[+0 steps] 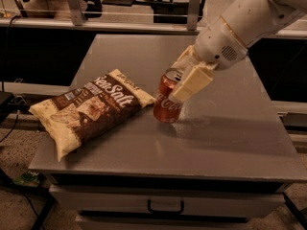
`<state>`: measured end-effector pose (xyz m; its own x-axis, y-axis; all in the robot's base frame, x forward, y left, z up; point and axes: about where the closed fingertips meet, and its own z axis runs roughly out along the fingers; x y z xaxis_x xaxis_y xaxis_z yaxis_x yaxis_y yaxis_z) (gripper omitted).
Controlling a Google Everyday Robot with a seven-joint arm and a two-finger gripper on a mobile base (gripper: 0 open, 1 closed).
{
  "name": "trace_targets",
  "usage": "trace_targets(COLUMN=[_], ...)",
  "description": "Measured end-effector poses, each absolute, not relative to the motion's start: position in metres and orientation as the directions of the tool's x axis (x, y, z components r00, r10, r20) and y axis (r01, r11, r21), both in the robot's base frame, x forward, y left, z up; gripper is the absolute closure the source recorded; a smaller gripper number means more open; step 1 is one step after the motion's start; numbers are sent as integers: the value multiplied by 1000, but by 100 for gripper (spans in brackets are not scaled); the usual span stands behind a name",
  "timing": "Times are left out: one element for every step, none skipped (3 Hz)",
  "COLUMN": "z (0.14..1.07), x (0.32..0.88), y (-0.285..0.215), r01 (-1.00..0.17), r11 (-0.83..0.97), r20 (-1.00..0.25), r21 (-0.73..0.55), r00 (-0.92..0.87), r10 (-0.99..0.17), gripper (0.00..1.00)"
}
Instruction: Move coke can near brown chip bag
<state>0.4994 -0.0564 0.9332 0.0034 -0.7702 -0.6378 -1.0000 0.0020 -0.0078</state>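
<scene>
The red coke can (164,104) with a silver top is held tilted just above the grey table (225,133), just right of the brown chip bag (88,109). The bag lies flat on the left half of the table, cream and dark brown with white "Sea Salt" lettering. My gripper (182,80) comes in from the upper right and is shut on the can's upper part. One cream finger (192,83) covers the can's right side. The can's lower edge is close to the bag's right corner.
The table has a drawer with a dark handle (165,207) in its front. Metal frame posts (194,6) and a rail stand behind the table. Cables and a green board (29,178) lie on the floor at the left.
</scene>
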Motion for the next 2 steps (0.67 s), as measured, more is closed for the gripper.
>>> trace_targets(z=[926,916], x=[501,503], y=[-40,-30], r01=[-999,-998], r11=[-36,-58], r20=[-633,-611], r21=[-7,-11], r00=[33,53], r10=[-774,-790], gripper=[100,81])
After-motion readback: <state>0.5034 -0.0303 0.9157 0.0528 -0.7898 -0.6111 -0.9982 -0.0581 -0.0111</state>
